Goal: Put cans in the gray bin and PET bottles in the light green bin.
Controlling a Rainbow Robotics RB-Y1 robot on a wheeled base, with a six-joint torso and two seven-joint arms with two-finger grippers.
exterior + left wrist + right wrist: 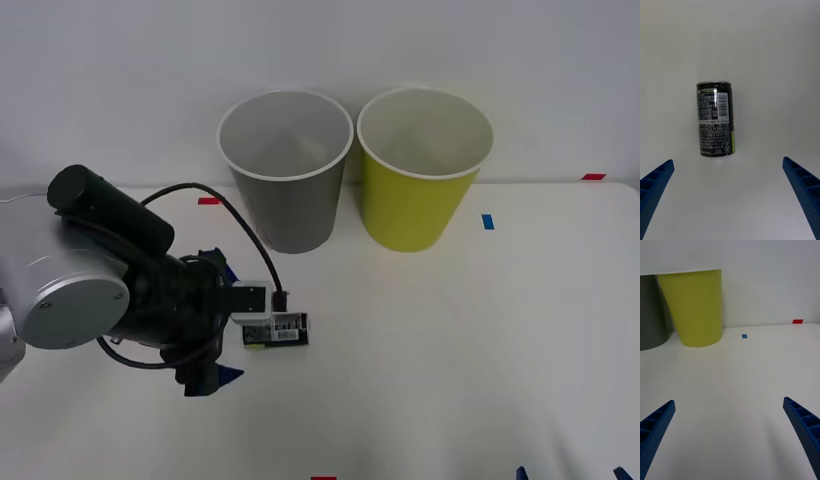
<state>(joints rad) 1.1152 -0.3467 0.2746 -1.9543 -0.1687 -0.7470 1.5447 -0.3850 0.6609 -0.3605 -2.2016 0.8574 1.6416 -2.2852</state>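
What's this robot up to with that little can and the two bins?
It is sorting. The left gripper hovers over the can, which lies on its side on the table, fingers open, not gripping. The gray bin and green bin stand behind. The right gripper waits open, off to the side.

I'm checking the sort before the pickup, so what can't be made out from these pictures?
- Can, front view: its near end is hidden behind the left claw and wrist.
- Can's small print, left wrist view: too fine to read.
- Gray bin and light green bin, front view: floors hidden by their walls.
- Gray bin, right wrist view: cut off at the edge.
- Right claw: all but the fingertips cut off in front view.
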